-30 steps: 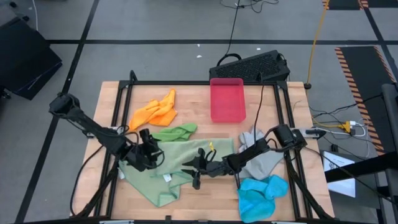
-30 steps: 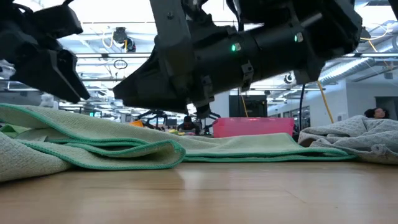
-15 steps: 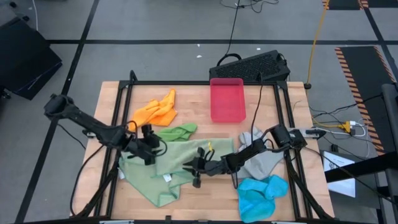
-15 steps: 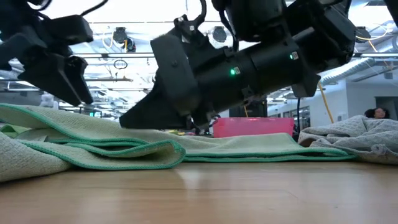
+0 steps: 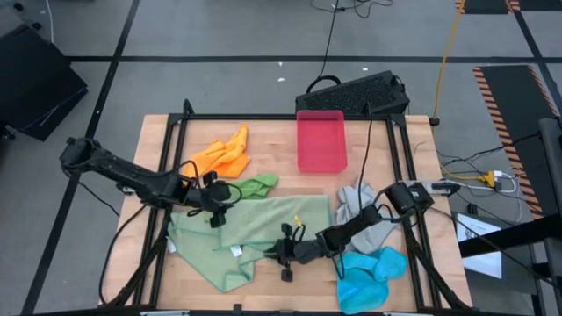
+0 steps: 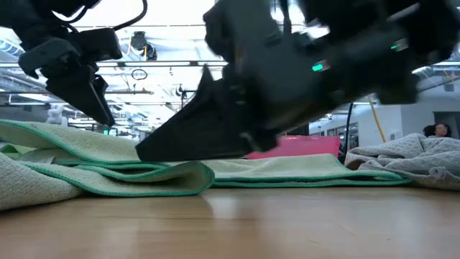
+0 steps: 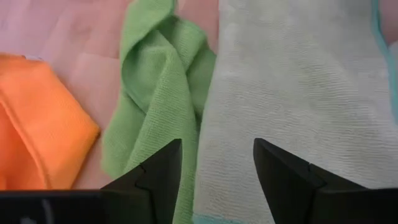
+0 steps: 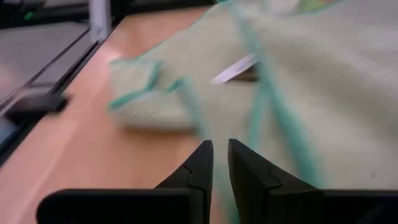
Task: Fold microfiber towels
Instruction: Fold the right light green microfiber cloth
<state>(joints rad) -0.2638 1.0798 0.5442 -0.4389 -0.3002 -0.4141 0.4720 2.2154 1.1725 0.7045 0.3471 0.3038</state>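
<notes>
- Overhead: sage towel [image 5: 255, 230] spread half-crumpled by the table's [image 5: 395, 140] front edge; left gripper [image 5: 216, 195] over its back-left corner, beside the green towel [image 5: 250, 185]; right gripper [image 5: 284, 255] low at its front edge. Orange towel [image 5: 221, 155] toward the back-left corner, pink tray [image 5: 320, 140] at the back edge, grey towel [image 5: 364, 218] and blue towel [image 5: 367, 274] toward the front-right corner.
- Low: folded sage hem lying on bare wood, right gripper [image 6: 187, 140] nosed down onto the cloth; bright ceiling-lit workshop behind.
- Left wrist: fingers [image 7: 158, 168] apart, nothing between, straddling the seam of green and sage cloth. Risk: pinching the green towel along with the sage corner.
- Right wrist: fingers [image 8: 249, 171] nearly together, narrow gap; cannot tell whether any hem caught. Risk: closing on air or on doubled layers, dragging the bunch instead of folding.
</notes>
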